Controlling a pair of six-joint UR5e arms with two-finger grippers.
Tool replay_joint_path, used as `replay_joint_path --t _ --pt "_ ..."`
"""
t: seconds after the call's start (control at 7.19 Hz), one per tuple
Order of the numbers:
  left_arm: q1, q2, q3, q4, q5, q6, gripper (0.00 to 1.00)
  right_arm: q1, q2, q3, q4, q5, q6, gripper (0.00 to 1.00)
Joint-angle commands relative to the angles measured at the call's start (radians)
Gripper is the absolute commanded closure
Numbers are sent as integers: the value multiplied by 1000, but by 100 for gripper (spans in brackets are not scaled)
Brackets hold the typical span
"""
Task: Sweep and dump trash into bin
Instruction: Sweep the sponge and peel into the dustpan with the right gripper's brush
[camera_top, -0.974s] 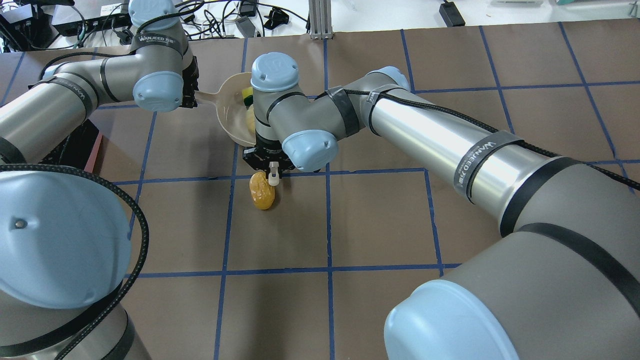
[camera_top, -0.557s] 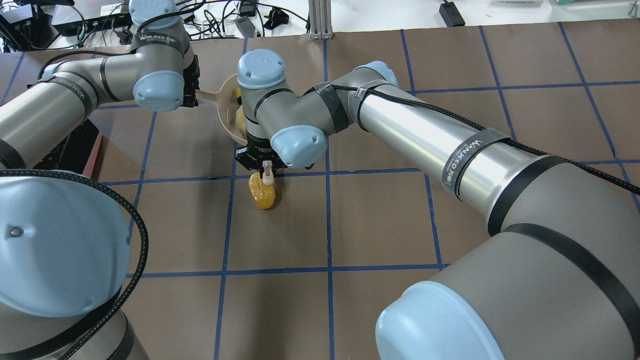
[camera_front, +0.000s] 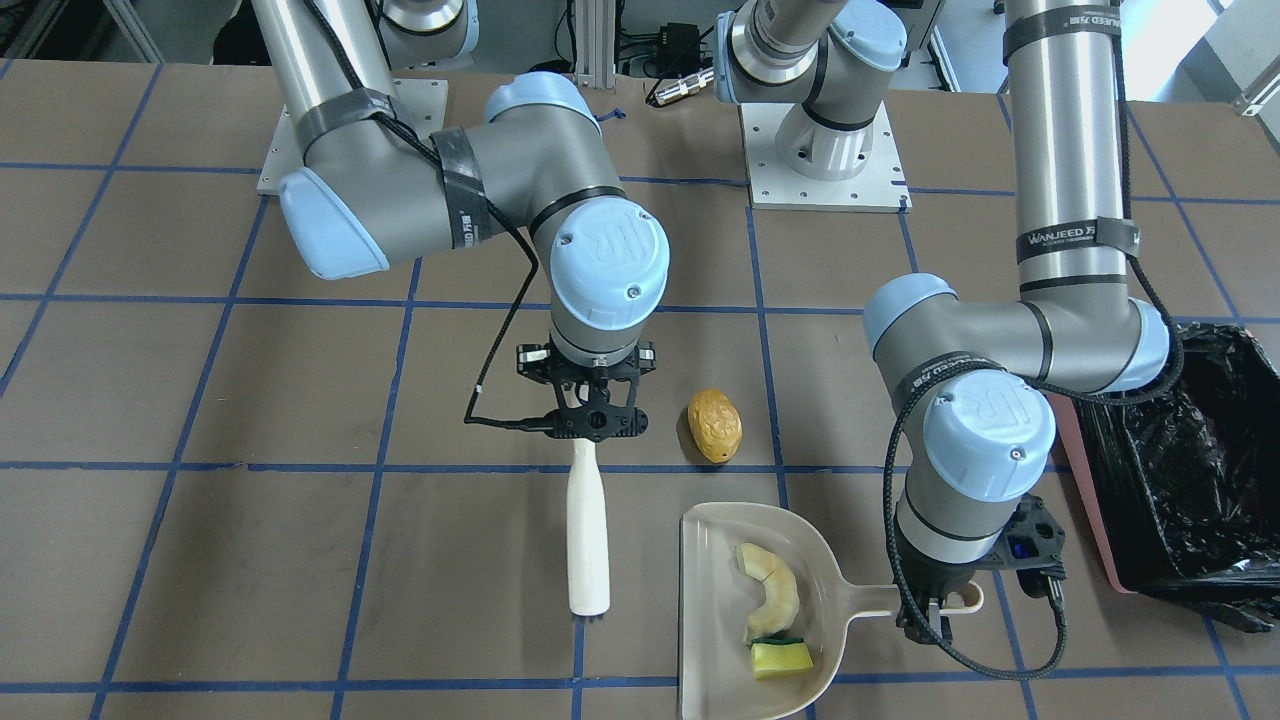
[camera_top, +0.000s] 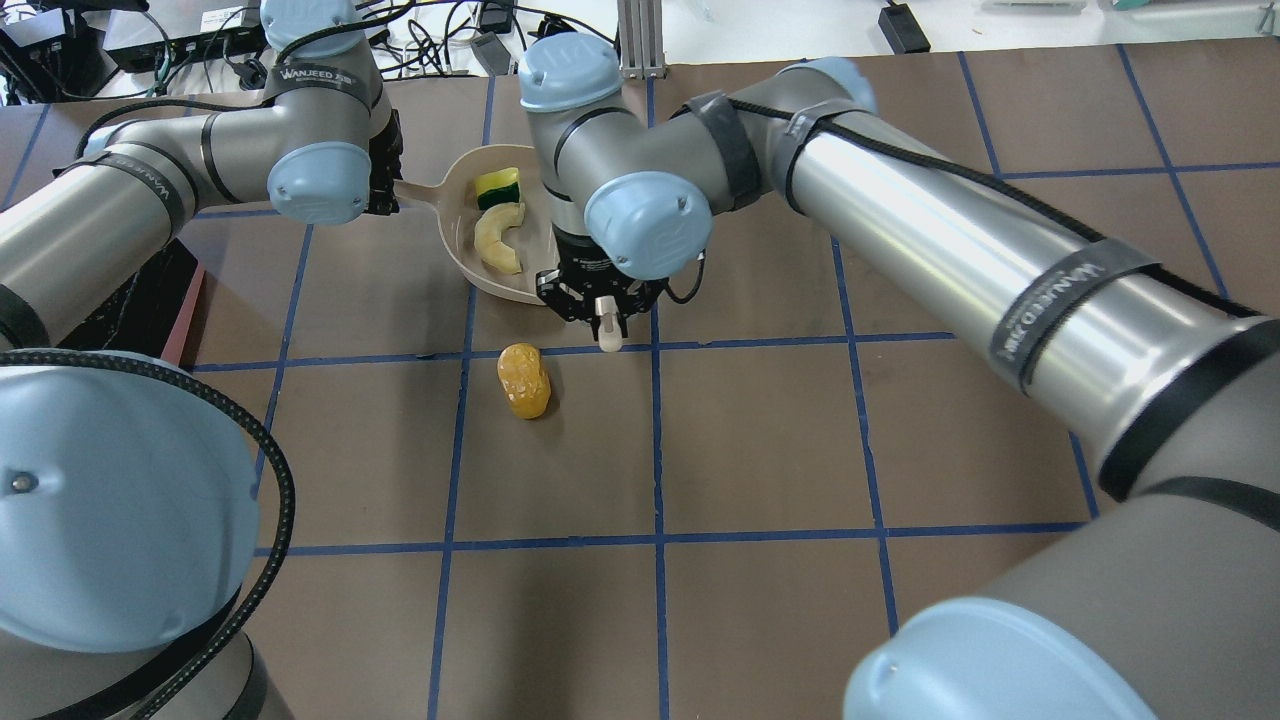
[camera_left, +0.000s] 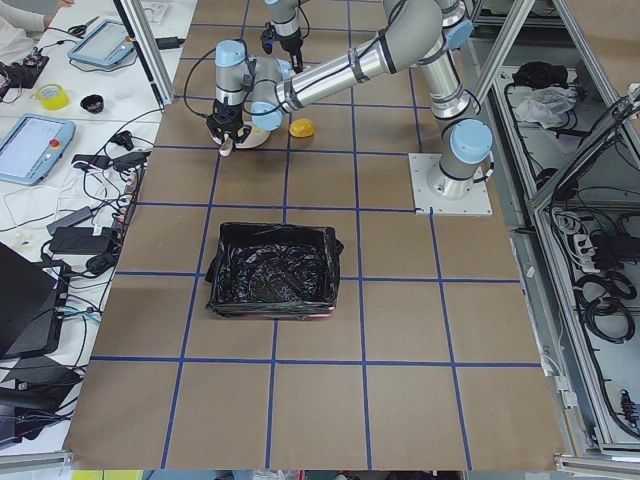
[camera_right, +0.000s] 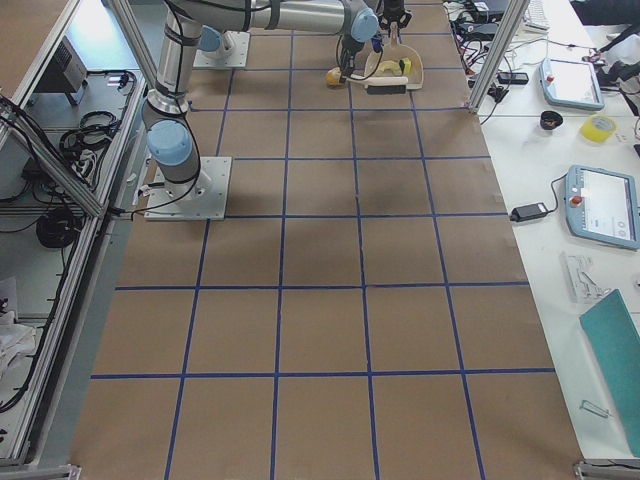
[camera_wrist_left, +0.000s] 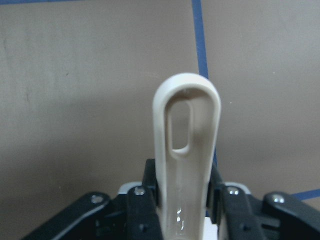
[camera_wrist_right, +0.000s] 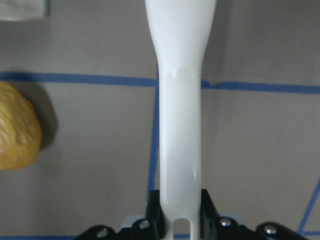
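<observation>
My left gripper (camera_front: 936, 608) is shut on the handle of the beige dustpan (camera_front: 705, 590), which rests on the table. The pale cream curved piece (camera_front: 772, 588) and the yellow-green sponge wedge (camera_front: 781, 657) lie in the pan. The golden-brown lump (camera_front: 714, 424) lies on the table just off the pan's side; it also shows in the overhead view (camera_top: 524, 381). My right gripper (camera_front: 592, 428) is shut on the white brush (camera_front: 588, 530), held beside the lump and apart from it. The black-lined pink bin (camera_front: 1180, 470) stands beyond my left arm.
The table is brown with blue tape grid lines. Both arm bases (camera_front: 822, 150) are bolted at the robot's edge. Cables and devices (camera_top: 480, 40) lie past the far edge. The bin also shows in the exterior left view (camera_left: 275, 270), well away from the dustpan.
My right arm has swung to the right and away from the lump, taking the brush with it and uncovering the pan's contents. The lump, dustpan and left arm have stayed in place.
</observation>
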Motion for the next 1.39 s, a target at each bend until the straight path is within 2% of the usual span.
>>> replay_joint_path --t 0.0,0.14,0.42,0.7,1.25 --pt "0 -1 0 0 0 1 100 -9 -55 70 141 -22 174 100" --pt "-2 1 0 0 0 3 100 -8 -99 139 134 -13 293 100" --pt "-2 -1 0 1 2 7 100 -5 -180 260 73 133 435 100" --pt "-2 -1 2 3 2 7 100 24 -179 273 54 145 520 100" --pt "-2 1 0 4 2 9 100 27 -174 273 48 149 525 100"
